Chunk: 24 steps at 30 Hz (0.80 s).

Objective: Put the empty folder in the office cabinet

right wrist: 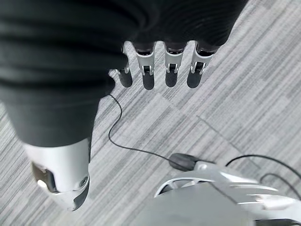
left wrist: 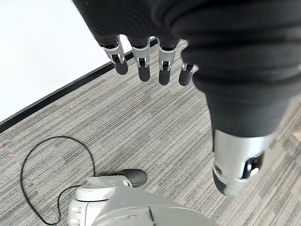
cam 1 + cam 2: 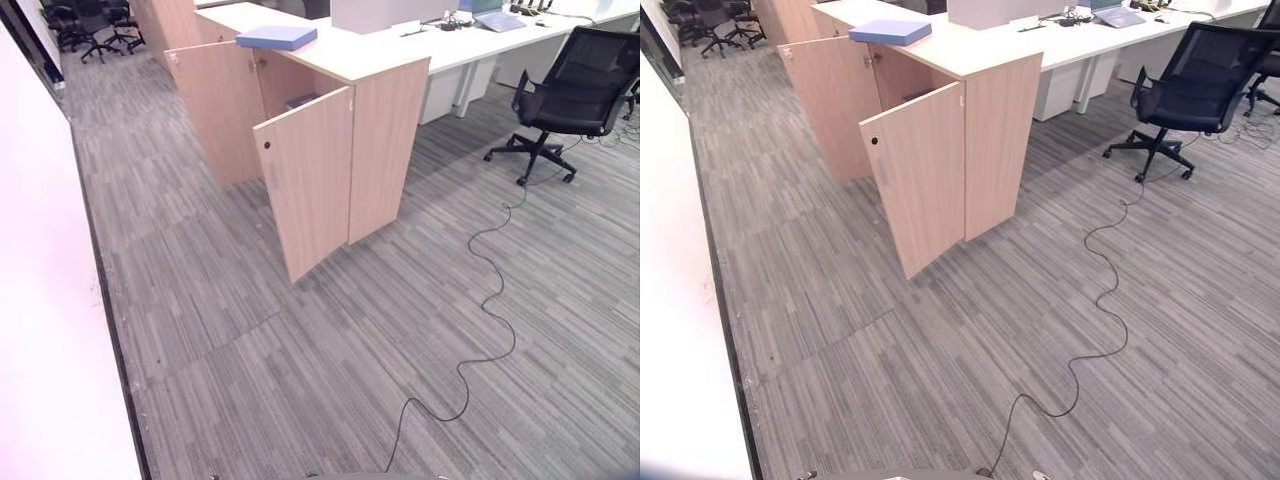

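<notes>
Left hand (image 2: pixel 155 28) and right hand (image 1: pixel 155 28) hang down, fingers relaxed, empty.

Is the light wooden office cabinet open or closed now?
Open. Both doors of the light wooden office cabinet are swung outward, the nearer door standing away from its front and exposing the dark interior.

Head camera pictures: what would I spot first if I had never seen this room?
Probably the wooden cabinet in the middle of the grey carpet, both its doors swung open. A blue folder lies flat on its top, along the left edge. A black office chair stands off to the right by the white desks.
</notes>
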Tool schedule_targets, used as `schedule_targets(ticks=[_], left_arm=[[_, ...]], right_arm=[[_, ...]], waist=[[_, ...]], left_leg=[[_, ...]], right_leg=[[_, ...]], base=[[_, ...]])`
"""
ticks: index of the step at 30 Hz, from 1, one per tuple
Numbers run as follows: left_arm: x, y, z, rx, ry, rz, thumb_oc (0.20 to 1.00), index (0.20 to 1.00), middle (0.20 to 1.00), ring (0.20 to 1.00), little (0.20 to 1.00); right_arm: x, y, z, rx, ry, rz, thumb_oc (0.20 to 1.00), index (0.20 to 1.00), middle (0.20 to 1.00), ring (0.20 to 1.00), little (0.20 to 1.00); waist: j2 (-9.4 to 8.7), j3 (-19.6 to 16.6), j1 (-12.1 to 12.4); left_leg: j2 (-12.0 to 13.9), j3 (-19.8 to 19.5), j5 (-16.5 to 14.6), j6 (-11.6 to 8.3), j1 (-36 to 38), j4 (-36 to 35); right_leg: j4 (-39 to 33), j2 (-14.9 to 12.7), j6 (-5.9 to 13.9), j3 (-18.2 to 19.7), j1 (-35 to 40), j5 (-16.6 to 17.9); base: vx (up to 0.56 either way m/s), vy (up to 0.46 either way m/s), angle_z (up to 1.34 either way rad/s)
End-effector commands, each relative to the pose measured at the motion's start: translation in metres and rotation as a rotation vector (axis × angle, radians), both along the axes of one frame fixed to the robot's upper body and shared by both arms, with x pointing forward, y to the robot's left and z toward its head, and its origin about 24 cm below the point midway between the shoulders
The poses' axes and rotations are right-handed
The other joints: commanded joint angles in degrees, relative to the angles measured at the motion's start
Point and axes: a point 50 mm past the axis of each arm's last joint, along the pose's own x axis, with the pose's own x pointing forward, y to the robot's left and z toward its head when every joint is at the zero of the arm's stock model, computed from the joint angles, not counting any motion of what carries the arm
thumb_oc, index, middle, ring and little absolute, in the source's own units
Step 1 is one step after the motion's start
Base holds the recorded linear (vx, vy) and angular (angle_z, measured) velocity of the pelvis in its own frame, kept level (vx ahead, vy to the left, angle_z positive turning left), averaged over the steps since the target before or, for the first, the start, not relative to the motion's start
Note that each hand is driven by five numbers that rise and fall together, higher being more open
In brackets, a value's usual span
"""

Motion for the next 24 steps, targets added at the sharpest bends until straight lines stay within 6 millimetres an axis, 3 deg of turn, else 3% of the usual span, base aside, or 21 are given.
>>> schedule_targets(ticks=[1,10,14,15,17,18,19,21,22,23,24], left_arm=[[0.004,0.006,0.001,0.027,-0.004,0.023,1.0,1.0,1.0,1.0,1.0],[0.011,0.01,0.003,0.045,-0.031,0.053,1.0,1.0,1.0,1.0,1.0],[0.017,0.014,0.005,0.06,-0.061,0.083,1.0,1.0,1.0,1.0,1.0],[0.023,0.015,0.006,0.068,-0.084,0.098,1.0,1.0,1.0,1.0,1.0],[0.023,0.015,0.006,0.068,-0.084,0.098,1.0,1.0,1.0,1.0,1.0],[0.028,0.015,0.007,0.071,-0.1,0.109,1.0,1.0,1.0,1.0,1.0],[0.029,0.014,0.007,0.069,-0.109,0.132,1.0,1.0,1.0,1.0,1.0],[0.024,0.012,0.005,0.066,-0.101,0.191,1.0,1.0,1.0,1.0,1.0],[0.024,0.012,0.005,0.066,-0.101,0.191,1.0,1.0,1.0,1.0,1.0],[0.014,0.012,0.004,0.07,-0.078,0.235,1.0,1.0,1.0,1.0,1.0],[0.011,0.012,0.003,0.07,-0.068,0.244,1.0,1.0,1.0,1.0,1.0]], right_arm=[[0.007,0.002,0.0,-0.025,0.018,0.072,1.0,1.0,1.0,1.0,1.0],[0.014,0.003,0.001,-0.047,0.026,0.161,1.0,1.0,1.0,1.0,1.0],[0.016,0.006,0.0,-0.064,0.05,0.261,1.0,1.0,1.0,1.0,1.0],[0.021,0.004,0.001,-0.082,0.043,0.281,1.0,1.0,1.0,1.0,1.0],[0.021,0.004,0.001,-0.082,0.043,0.281,1.0,1.0,1.0,1.0,1.0],[0.025,0.001,0.003,-0.095,0.035,0.284,1.0,1.0,1.0,1.0,1.0],[0.029,-0.001,0.004,-0.106,0.029,0.29,1.0,1.0,1.0,1.0,1.0],[0.033,-0.005,0.006,-0.117,0.024,0.282,1.0,1.0,1.0,1.0,1.0],[0.033,-0.006,0.006,-0.118,0.024,0.283,1.0,1.0,1.0,1.0,1.0],[0.032,-0.008,0.006,-0.12,0.021,0.256,1.0,1.0,1.0,1.0,1.0],[0.031,-0.009,0.006,-0.117,0.025,0.246,1.0,1.0,1.0,1.0,1.0]], waist=[[-1.87,-0.45,1.21],[-2.28,0.74,2.66],[-2.99,2.32,5.11],[-3.4,4.34,6.69],[-3.41,4.31,6.58],[-3.65,5.59,7.11],[-3.61,6.31,7.59],[-3.44,6.18,7.79],[-3.43,6.15,7.8],[-3.15,5.15,6.63],[-2.98,4.57,5.89]], left_leg=[[3.28,3.09,0.6,-3.2,-0.77,-1.88],[3.79,0.86,1.68,-3.97,-1.79,-1.88],[4.5,-2.15,3.15,-4.72,-3.12,-1.88],[5.02,-3.28,4.05,-5.53,-5.3,-0.18],[5.0,-3.39,4.01,-5.53,-5.42,-0.07],[5.24,-2.96,4.46,-5.86,-8.17,2.54],[6.43,-0.88,3.95,-6.37,-8.93,3.63],[9.03,6.48,5.8,-6.42,-9.83,3.24],[9.05,6.51,5.87,-6.44,-9.83,3.14],[12.85,17.36,8.17,-7.09,-9.48,2.05],[14.13,21.68,8.92,-7.39,-8.68,1.34]], right_leg=[[0.15,-4.68,7.77,-1.85,0.87,-1.54],[0.15,-4.46,7.32,-4.17,0.92,-1.86],[0.15,-4.37,6.82,-7.03,1.22,-2.03],[0.15,-4.55,6.5,-9.59,1.38,-2.27],[0.15,-4.56,6.5,-9.7,1.36,-2.28],[0.15,-5.05,6.36,-11.76,1.32,-2.35],[0.15,-4.92,6.48,-12.71,1.83,-3.12],[0.15,-5.56,6.63,-16.2,1.98,-2.99],[0.15,-5.55,6.62,-16.17,1.92,-2.98],[0.15,-6.1,6.64,-19.98,2.69,-2.83],[0.15,-6.35,6.55,-21.14,2.97,-2.75]], base=[[0.0,-0.042,0.06],[0.0,-0.054,0.12],[-0.04,-0.097,0.3],[-0.11,-0.094,0.44],[-0.09,-0.047,0.67],[-0.07,-0.073,0.91],[-0.1,-0.059,0.99],[-0.04,0.002,1.05],[0.0,0.066,1.39],[0.02,0.091,1.25],[0.02,0.127,0.99]])
